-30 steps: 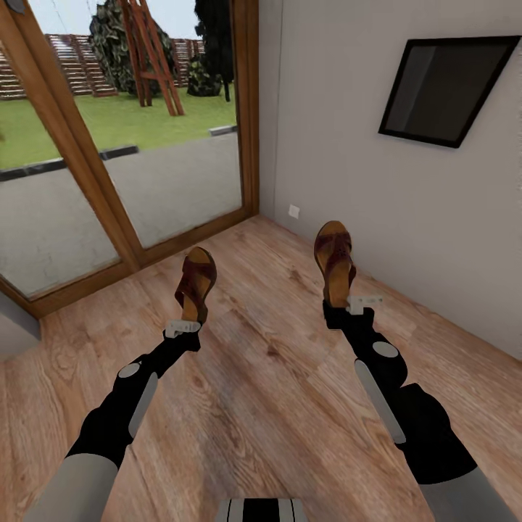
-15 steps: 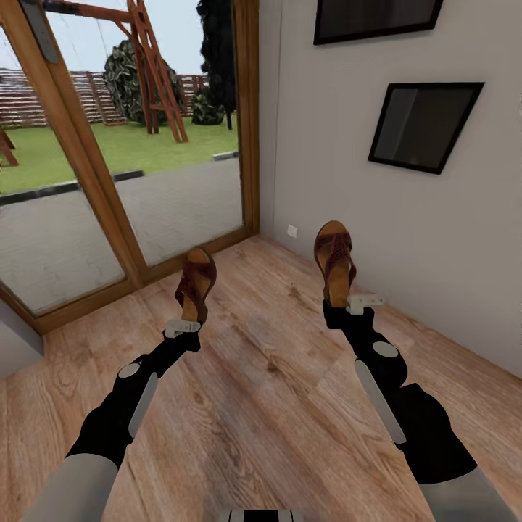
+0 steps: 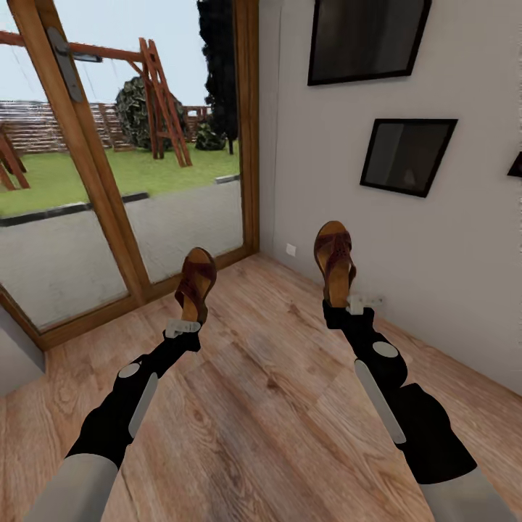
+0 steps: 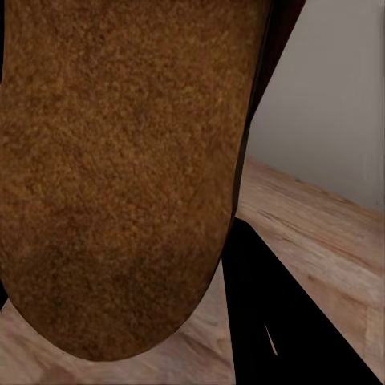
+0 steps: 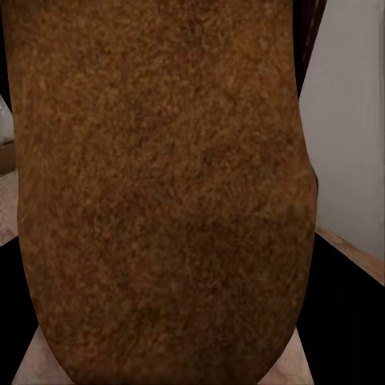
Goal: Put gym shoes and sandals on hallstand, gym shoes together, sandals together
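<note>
You've got a sandal in each arm, both lifted clear of the corridor floor point(image 3: 268, 406) and pointing away from you toward the corner where the glass door point(image 3: 130, 181) meets the grey wall point(image 3: 435, 254). Your left tool point(image 3: 183, 328) pinches the heel end of the left sandal point(image 3: 196, 284), which sits rolled partly onto its side, dark woven straps turned toward the door. Your right tool point(image 3: 348, 307) pinches the heel of the right sandal point(image 3: 334, 262), and that one lies flatter, tan insole facing up, woven upper at the far end. The two sandals are well apart, each hanging over open planks, the right one nearer the wall's edge of the floor.

From your left wrist camera the left sandal point(image 4: 120, 176) fills the near field as a rounded brown surface, with a dark finger point(image 4: 281, 321) beside it and floor and wall beyond. From your right wrist camera the right sandal point(image 5: 160, 192) does the same; it looks like the insole, though that close I can't be sure.

On the wall ahead hang two dark framed pictures, the upper one point(image 3: 366, 40) larger than the lower one point(image 3: 406, 156), and a small white outlet point(image 3: 291, 250) sits low near the corner
</note>
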